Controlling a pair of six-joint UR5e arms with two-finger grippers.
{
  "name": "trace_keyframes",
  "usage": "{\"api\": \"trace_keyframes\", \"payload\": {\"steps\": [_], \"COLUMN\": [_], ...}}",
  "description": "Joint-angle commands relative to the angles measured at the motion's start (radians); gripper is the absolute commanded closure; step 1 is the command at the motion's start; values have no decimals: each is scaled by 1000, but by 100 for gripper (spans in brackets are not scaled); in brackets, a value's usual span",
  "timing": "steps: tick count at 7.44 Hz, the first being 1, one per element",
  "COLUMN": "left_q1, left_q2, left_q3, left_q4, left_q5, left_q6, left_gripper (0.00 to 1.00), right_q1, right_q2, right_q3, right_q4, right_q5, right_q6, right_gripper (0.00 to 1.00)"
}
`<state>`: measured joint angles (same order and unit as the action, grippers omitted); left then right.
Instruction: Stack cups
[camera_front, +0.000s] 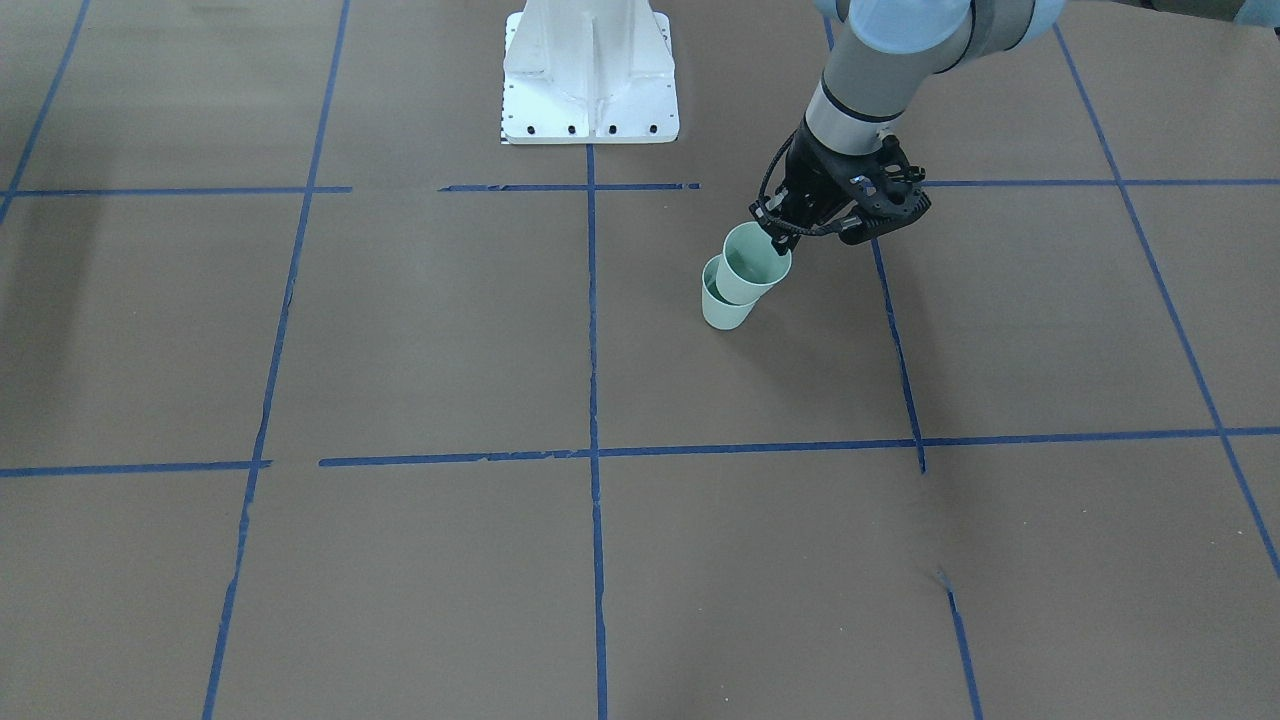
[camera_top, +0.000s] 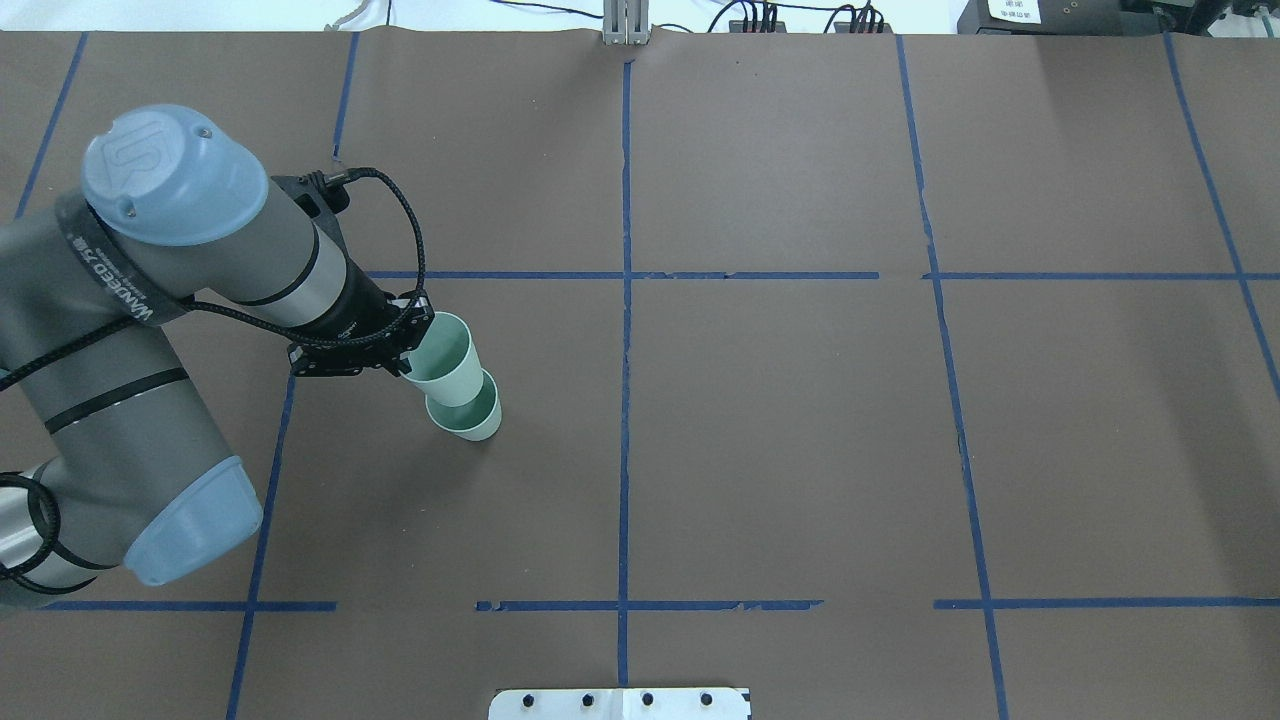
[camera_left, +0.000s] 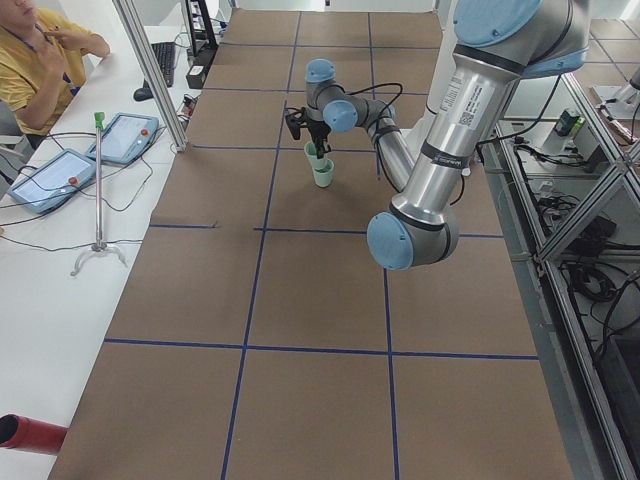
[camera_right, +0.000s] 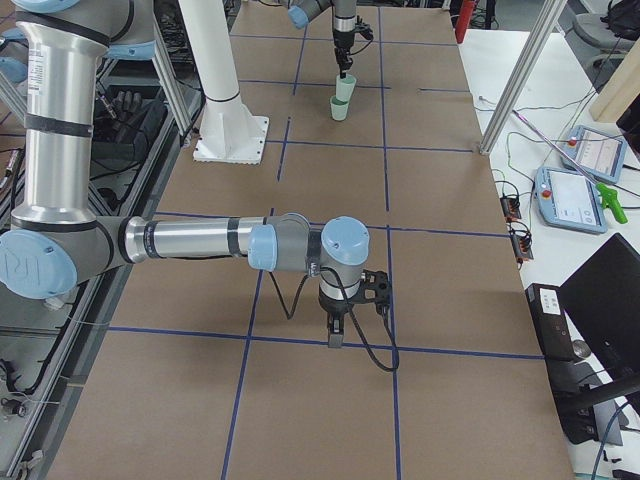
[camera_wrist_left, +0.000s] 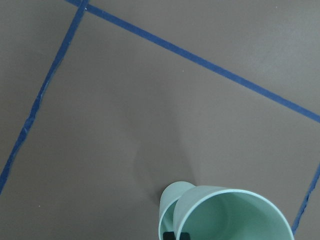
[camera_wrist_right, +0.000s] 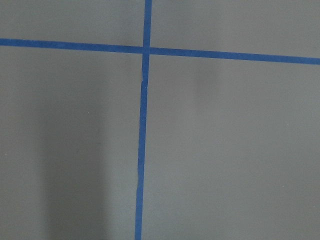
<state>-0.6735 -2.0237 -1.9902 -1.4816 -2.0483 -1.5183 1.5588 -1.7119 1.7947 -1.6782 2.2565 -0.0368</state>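
Observation:
Two pale mint-green cups are on the robot's left half of the table. The lower cup (camera_front: 722, 308) (camera_top: 470, 418) stands upright on the brown paper. My left gripper (camera_front: 775, 236) (camera_top: 408, 364) is shut on the rim of the upper cup (camera_front: 756, 262) (camera_top: 447, 362). It holds that cup tilted, with its base at or just inside the lower cup's mouth. The left wrist view shows the held cup (camera_wrist_left: 235, 215) in front of the lower cup (camera_wrist_left: 167, 207). My right gripper (camera_right: 335, 338) hangs low over bare paper far from the cups, and I cannot tell whether it is open.
The white robot pedestal (camera_front: 590, 80) stands at the table's middle on the robot's side. Blue tape lines (camera_front: 594, 320) divide the brown paper into squares. An operator (camera_left: 40, 50) sits with tablets (camera_left: 125, 135) beside the far table edge.

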Motion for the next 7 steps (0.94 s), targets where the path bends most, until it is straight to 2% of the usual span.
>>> {"api": "trace_keyframes", "payload": {"steps": [1,2,3,6,7], "left_q1": [14,14,15,6,-6], "left_q2": [2,3,-1,11,40], "left_q3": [2,2,1,-16,-24], "left_q4": [0,0,-2,-12,-46], "left_q5": [0,3,49,45,43], "left_q6": [0,-2,-20,-13,69], "left_gripper": [100,59,1,0,0], "right_q1": [0,1,0,0,0], "right_q2": [0,0,0,0,0], "right_q3": [0,0,0,0,0], "right_q4": [0,0,0,0,0], "right_q5": [0,0,0,0,0], "right_q6": [0,0,0,0,0], "right_gripper": [0,0,0,0,0]}}
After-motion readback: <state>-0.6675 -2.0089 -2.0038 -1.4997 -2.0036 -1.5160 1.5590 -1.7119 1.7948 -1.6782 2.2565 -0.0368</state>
